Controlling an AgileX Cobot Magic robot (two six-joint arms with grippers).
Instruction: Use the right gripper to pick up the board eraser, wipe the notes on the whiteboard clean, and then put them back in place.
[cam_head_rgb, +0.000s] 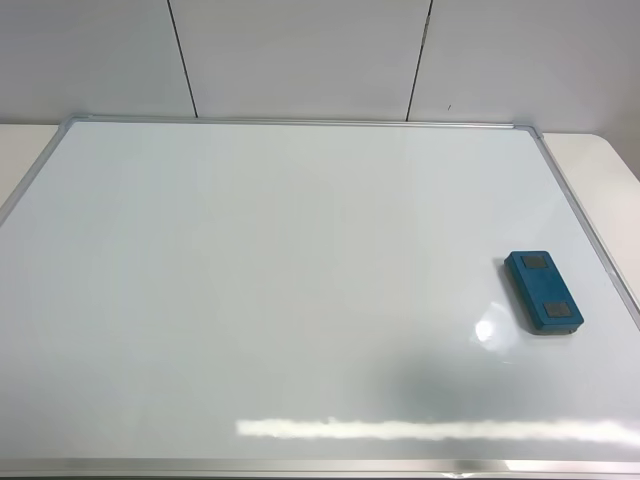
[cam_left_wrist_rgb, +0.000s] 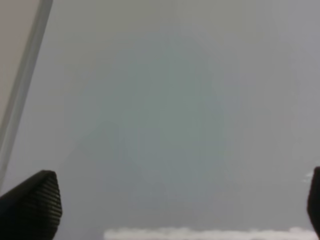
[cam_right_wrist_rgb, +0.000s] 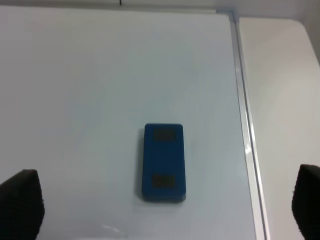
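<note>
The whiteboard lies flat and fills most of the exterior high view. No red notes show on it in any view. The teal-blue board eraser lies flat on the board near its right frame, its two dark grey patches up. It also shows in the right wrist view. My right gripper is open above the board, with the eraser lying ahead between the lines of its two fingertips, not touching it. My left gripper is open and empty over bare board. Neither arm shows in the exterior high view.
The board's silver frame runs just right of the eraser, with cream table beyond it. The left frame edge shows in the left wrist view. A white panelled wall stands behind the board.
</note>
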